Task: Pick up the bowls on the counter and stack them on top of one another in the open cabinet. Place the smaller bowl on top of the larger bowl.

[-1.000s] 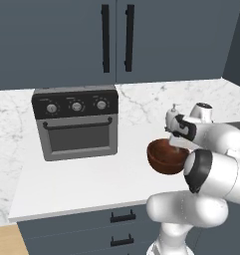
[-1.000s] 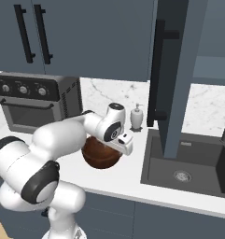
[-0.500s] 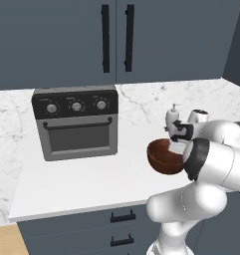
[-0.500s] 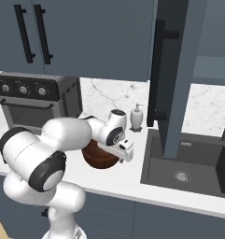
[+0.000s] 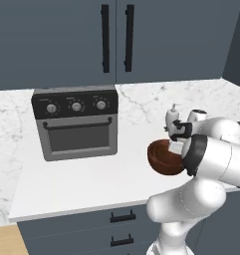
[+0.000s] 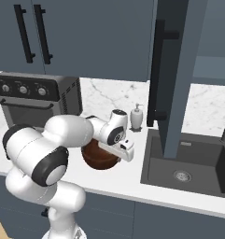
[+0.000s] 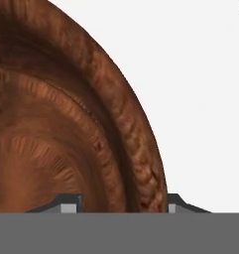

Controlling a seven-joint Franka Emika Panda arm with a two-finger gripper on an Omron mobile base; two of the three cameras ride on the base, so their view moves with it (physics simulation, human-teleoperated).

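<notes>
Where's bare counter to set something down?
Free: the counter strip in front of the toaster oven, out to its front edge and right to the wooden bowl. Crowded: the right end, where bowl, pincer, arm and soap dispenser bunch beside the sink.

Your arm folds low in front of its base, elbow bent sharply, wrist turned down. The gripper points straight downward, its 2 fingertips standing apart with 1 inside and 1 outside a bowl wall; whether they press it can't be told.
</notes>
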